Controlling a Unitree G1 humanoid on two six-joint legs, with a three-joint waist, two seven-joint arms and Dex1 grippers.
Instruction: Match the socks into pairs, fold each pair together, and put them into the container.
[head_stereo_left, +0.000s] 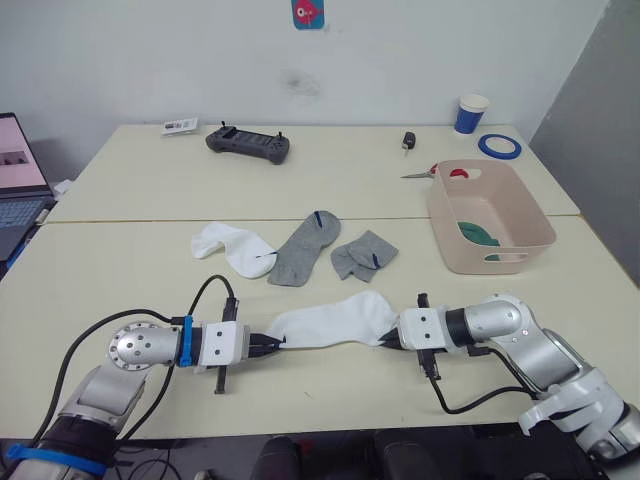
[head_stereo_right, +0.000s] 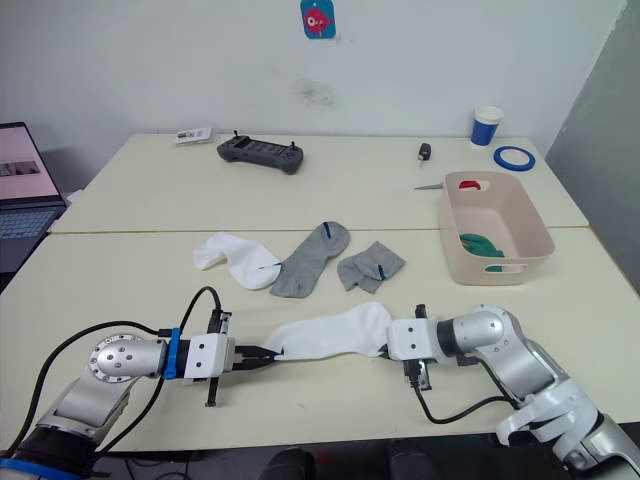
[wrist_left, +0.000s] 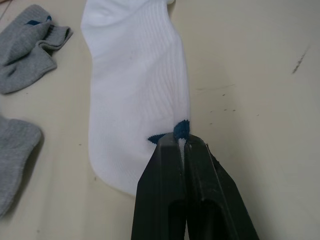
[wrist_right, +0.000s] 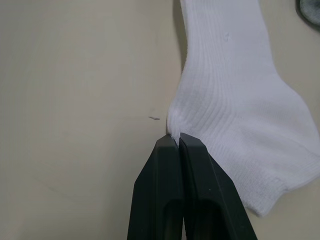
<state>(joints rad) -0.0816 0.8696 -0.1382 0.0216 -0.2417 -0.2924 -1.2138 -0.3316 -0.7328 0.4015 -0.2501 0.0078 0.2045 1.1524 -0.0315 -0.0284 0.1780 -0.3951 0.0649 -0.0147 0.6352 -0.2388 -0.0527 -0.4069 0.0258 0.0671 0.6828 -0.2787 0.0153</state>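
Note:
A white sock (head_stereo_left: 330, 322) lies stretched across the near table between both grippers. My left gripper (head_stereo_left: 275, 343) is shut on its toe end by the small blue mark (wrist_left: 181, 131). At the opposite end my right gripper (head_stereo_left: 389, 341) is shut on the sock's edge (wrist_right: 172, 131). Further back lie another white sock (head_stereo_left: 232, 247), a flat grey sock (head_stereo_left: 304, 249) and a folded grey sock (head_stereo_left: 364, 254). The pink-beige container (head_stereo_left: 490, 215) stands at the right with a dark green sock (head_stereo_left: 479, 235) inside.
A black controller (head_stereo_left: 248, 144), a small dark key fob (head_stereo_left: 408, 141), scissors (head_stereo_left: 425, 173), a blue-white paper cup (head_stereo_left: 471, 113) and a blue tape ring (head_stereo_left: 498, 146) sit at the back. A laptop (head_stereo_left: 20, 180) stands off the left edge.

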